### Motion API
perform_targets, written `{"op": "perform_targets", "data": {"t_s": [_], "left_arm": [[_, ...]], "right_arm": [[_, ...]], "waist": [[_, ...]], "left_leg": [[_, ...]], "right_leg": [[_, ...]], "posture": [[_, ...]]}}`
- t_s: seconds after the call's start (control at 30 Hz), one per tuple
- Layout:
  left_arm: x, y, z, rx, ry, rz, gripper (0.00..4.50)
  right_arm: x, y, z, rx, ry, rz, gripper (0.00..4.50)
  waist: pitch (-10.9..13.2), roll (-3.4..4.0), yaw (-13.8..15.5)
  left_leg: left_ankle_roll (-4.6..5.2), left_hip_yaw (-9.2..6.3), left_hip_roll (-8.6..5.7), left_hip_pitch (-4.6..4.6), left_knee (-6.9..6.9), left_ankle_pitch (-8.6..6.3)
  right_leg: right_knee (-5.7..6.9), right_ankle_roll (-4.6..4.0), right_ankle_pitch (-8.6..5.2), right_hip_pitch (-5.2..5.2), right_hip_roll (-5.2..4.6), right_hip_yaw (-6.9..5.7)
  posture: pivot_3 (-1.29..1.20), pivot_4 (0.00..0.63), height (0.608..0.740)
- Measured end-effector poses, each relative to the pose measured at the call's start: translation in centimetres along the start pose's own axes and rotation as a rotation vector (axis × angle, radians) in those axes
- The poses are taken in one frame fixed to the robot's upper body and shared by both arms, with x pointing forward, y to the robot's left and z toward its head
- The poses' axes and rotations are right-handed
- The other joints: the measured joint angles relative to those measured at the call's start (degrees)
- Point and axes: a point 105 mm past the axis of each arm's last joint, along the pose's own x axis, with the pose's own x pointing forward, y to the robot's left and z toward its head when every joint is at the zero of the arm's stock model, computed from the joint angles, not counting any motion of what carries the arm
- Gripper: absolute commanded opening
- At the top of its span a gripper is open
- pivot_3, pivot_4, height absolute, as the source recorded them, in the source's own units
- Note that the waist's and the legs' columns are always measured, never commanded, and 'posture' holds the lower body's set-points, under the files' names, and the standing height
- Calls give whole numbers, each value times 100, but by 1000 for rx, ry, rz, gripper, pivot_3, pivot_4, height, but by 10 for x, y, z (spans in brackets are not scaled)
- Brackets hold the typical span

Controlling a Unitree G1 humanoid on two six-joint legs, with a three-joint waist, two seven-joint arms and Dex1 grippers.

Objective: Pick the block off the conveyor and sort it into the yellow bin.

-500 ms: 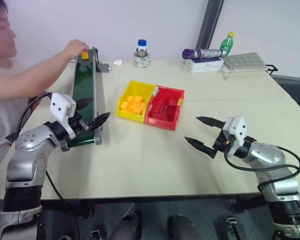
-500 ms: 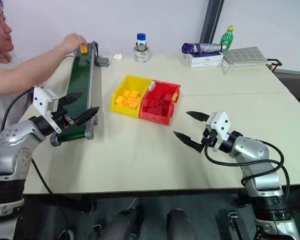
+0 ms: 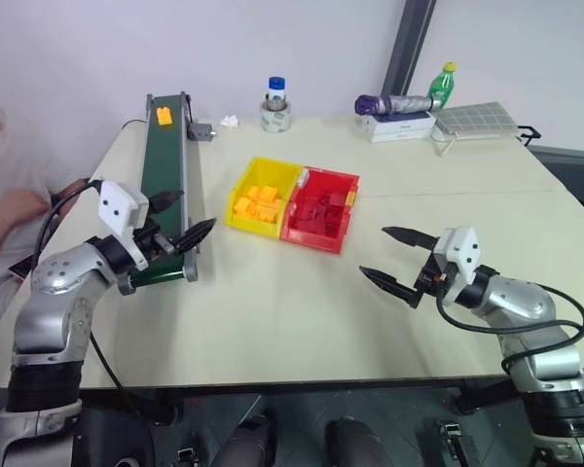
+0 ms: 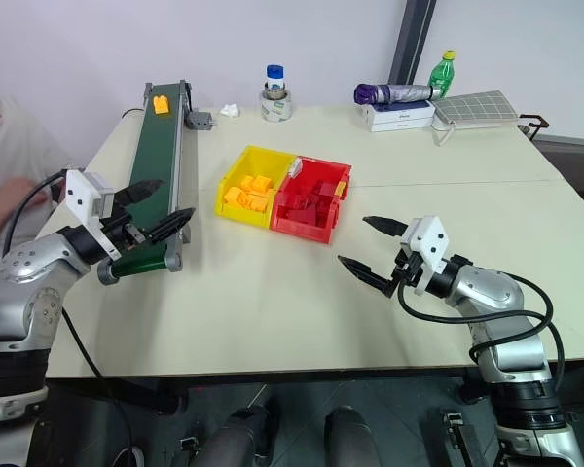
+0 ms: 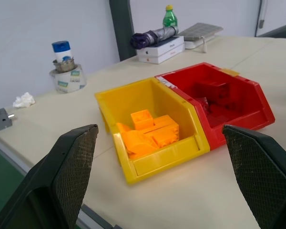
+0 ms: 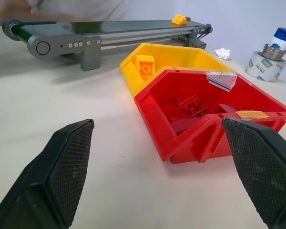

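Yellow block (image 3: 164,116) sits on far end of green conveyor (image 3: 163,185), well away from my arms. My left gripper (image 3: 180,221) hangs over near end of belt, fingers spread wide, empty. My right gripper (image 3: 397,260) hovers above bare table, also spread wide, empty. Yellow bin (image 3: 264,197) beside belt, joined to red bin (image 3: 320,208). Risk, as I judge: mistimed pinch lets moving block slip past or tumble off belt end.

Glossy plastic yellow bin (image 5: 152,157), matt green conveyor (image 3: 163,180) belt with grey metal rails, smooth table (image 3: 389,195).
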Motion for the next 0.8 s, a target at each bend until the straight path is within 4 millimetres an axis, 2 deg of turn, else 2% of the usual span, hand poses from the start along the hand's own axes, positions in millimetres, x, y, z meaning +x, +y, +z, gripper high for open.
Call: {"op": "perform_targets", "data": {"t_s": [0.2,0.33,0.43,0.7,0.8], "left_arm": [[-5,-1,2,-5,-13,40,4387],[-17,6,4,-5,-56,199,4387],[-34,12,3,24,-72,376,4387],[-71,4,-24,50,5,715,4387],[-77,2,-23,36,-4,790,4387]], "right_arm": [[0,0,0,-1,0,0,4500],[0,0,0,-2,-1,1,4500],[0,0,1,-4,-2,2,4500],[1,0,1,-5,-4,11,4500],[2,-1,3,-10,-7,15,4500]], "waist": [[0,0,-2],[0,0,0],[0,0,0],[-1,-1,30],[-1,-1,34]], "left_leg": [[0,0,0,0,-1,0],[0,0,1,0,-2,0],[0,3,2,0,-2,0],[0,6,3,0,-1,0],[0,8,3,0,-1,0]], "right_leg": [[-1,0,0,0,0,1],[-3,0,0,0,0,1],[-8,0,0,2,-1,1],[-15,0,1,11,-1,0],[-15,1,0,14,-2,-1]], "posture": [[0,150,740],[0,150,740],[0,150,740],[0,150,740],[0,150,740]]}}
